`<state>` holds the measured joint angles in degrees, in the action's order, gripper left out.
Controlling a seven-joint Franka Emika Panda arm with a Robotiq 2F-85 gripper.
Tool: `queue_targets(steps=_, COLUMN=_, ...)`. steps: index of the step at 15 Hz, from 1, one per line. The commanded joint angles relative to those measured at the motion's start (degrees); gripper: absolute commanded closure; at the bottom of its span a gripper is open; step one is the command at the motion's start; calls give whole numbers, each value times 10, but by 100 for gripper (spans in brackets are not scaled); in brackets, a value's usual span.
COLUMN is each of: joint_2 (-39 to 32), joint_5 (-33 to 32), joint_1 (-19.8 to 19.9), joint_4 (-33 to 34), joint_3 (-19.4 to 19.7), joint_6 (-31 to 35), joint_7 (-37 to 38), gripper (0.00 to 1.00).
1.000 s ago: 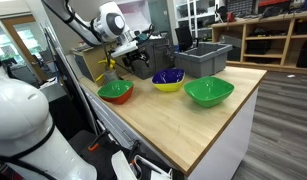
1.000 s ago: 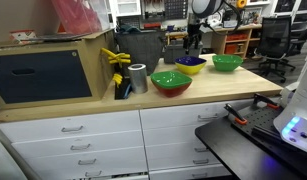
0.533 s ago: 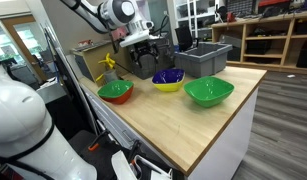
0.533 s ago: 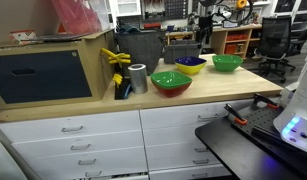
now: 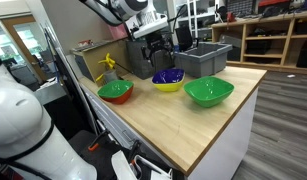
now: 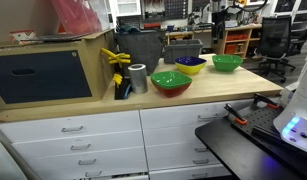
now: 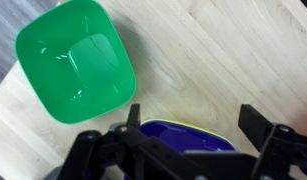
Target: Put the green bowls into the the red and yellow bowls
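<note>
A loose green bowl [image 5: 209,91] sits on the wooden counter; it also shows in an exterior view [image 6: 227,62] and in the wrist view [image 7: 73,60]. A yellow bowl with a blue inside [image 5: 168,79] stands beside it, also in an exterior view [image 6: 190,65] and the wrist view [image 7: 183,138]. A red bowl [image 5: 115,92] holds a green bowl [image 6: 171,79]. My gripper [image 5: 159,47] hangs open and empty above the yellow bowl, its fingers spread either side of it in the wrist view [image 7: 193,125].
A grey bin [image 5: 203,58] stands behind the bowls. A metal can [image 6: 138,77], a yellow object [image 6: 117,66] and a cardboard box [image 6: 53,65] stand at one end of the counter [image 5: 193,125]. The counter edge is close to the loose green bowl.
My gripper has risen and moved toward the yellow bowl. The bowls have not moved.
</note>
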<state>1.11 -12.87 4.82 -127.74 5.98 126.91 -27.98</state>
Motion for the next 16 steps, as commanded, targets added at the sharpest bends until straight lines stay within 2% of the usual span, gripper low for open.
queue_targets(steps=1, joint_2=-18, joint_5=-31, joint_1=15, joint_4=21, joint_3=11, joint_6=-20, joint_7=-30, gripper=0)
queue_targets(steps=9, joint_2=-78, joint_5=-59, joint_1=54, joint_4=46, joint_3=41, joint_6=3, joint_7=-30, gripper=0)
queue_targets(steps=10, joint_2=-83, joint_5=-57, joint_1=57, joint_4=52, joint_3=42, joint_6=0, joint_7=-24, gripper=0)
queue_targets(steps=11, joint_2=-64, joint_5=-55, joint_1=54, joint_4=28, joint_3=37, joint_6=1, joint_7=-24, gripper=0)
queue_targets(steps=16, joint_2=-81, joint_5=-55, joint_1=60, joint_4=43, joint_3=38, joint_6=1, joint_7=-23, gripper=0)
